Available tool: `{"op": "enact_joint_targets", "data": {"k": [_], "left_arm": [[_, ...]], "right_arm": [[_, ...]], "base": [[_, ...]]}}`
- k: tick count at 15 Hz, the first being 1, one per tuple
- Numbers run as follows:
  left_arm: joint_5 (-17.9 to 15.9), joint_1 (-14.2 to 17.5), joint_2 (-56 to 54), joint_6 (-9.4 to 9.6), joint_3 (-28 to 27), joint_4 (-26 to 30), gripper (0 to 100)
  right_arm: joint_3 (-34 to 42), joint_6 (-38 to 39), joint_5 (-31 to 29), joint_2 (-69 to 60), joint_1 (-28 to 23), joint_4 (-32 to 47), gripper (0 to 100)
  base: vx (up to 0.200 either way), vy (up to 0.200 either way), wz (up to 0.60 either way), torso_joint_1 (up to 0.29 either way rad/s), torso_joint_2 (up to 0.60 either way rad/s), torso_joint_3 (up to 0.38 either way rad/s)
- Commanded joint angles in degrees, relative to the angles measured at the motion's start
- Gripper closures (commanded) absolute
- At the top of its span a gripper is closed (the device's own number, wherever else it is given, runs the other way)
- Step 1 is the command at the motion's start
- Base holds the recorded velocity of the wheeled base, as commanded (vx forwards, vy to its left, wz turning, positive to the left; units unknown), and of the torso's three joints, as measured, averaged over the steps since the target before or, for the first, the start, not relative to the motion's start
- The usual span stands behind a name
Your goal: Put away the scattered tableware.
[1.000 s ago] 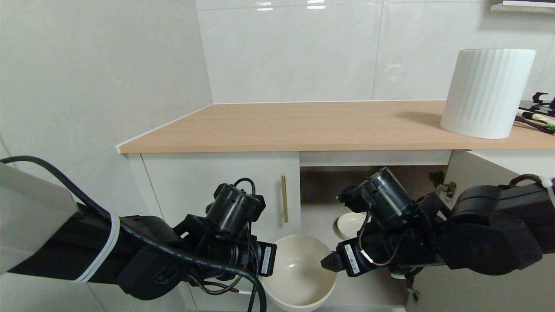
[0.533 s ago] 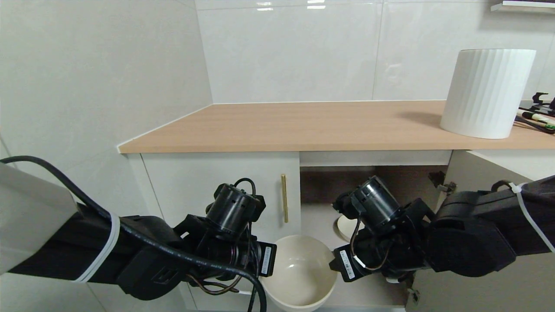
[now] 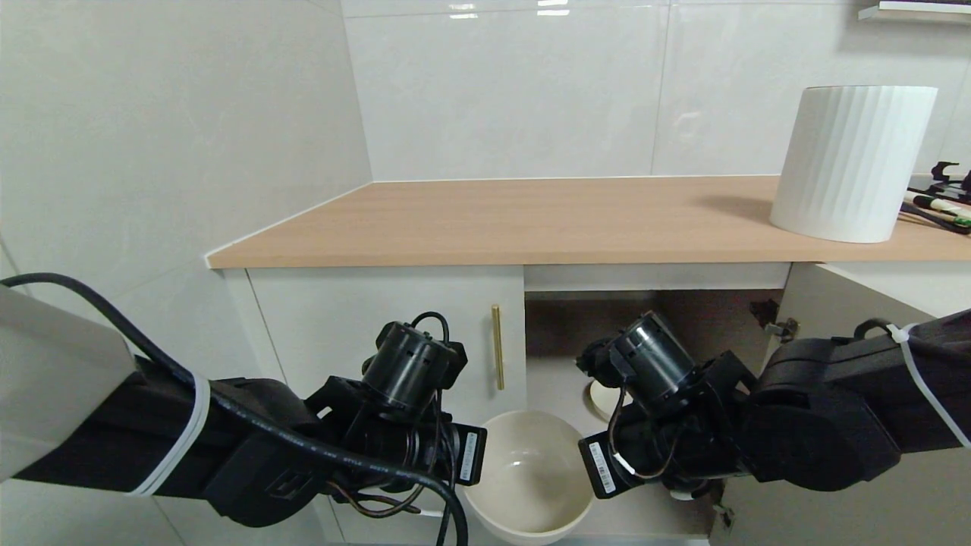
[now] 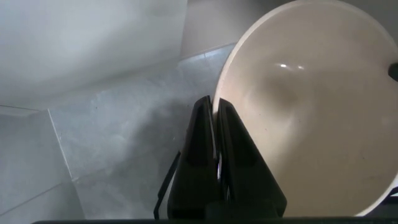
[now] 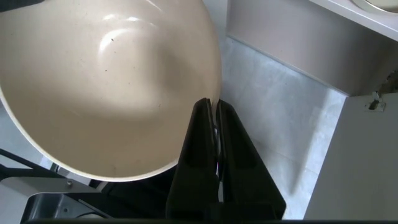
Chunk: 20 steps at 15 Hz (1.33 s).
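**Bowl held by 2 grippers**

Head view: cream bowl (image 3: 527,478) sits low before the open cabinet (image 3: 652,318), between left gripper (image 3: 474,455) and right gripper (image 3: 590,464).
Left wrist: jaws pinch the bowl's rim.
Right wrist: jaws clamp the rim.

Left end effector (image 4: 215,109), right end effector (image 5: 214,107) low, facing each other; both clamped on opposite bowl (image 3: 527,485) edges.

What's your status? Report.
Left gripper, right gripper: both shut on bowl rim. Bowl held before open cupboard. Small plate inside, partly behind right arm.
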Motion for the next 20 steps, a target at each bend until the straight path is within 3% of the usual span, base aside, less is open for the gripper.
{"op": "enact_joint_targets", "data": {"k": [1,4,5,14,20], "left_arm": [[0.1,0.0,-0.1,-0.10,0.0,0.0,100],[0.7,0.0,-0.2,-0.19,-0.1,-0.1,100],[0.6,0.0,-0.2,-0.28,-0.2,-0.1,0],[0.6,0.0,-0.2,-0.37,-0.2,-0.1,0],[0.7,0.1,-0.5,-0.37,-0.2,-0.1,0]], "right_arm": [[0.0,0.0,-0.1,0.2,0.0,0.1,100],[0.0,0.0,-0.1,0.2,0.0,0.1,100],[0.0,-0.1,-0.1,0.2,0.0,0.1,100],[-0.6,0.2,-0.9,2.4,-0.5,-0.7,100],[-2.6,1.0,-3.8,8.0,-9.9,-7.5,100]], "base": [[0.000,0.000,0.00,0.000,0.00,0.000],[0.000,0.000,0.00,0.000,0.00,0.000],[0.000,0.000,0.00,0.000,0.00,0.000],[0.000,0.000,0.00,0.000,0.00,0.000],[0.000,0.000,0.00,0.000,0.00,0.000]]}}
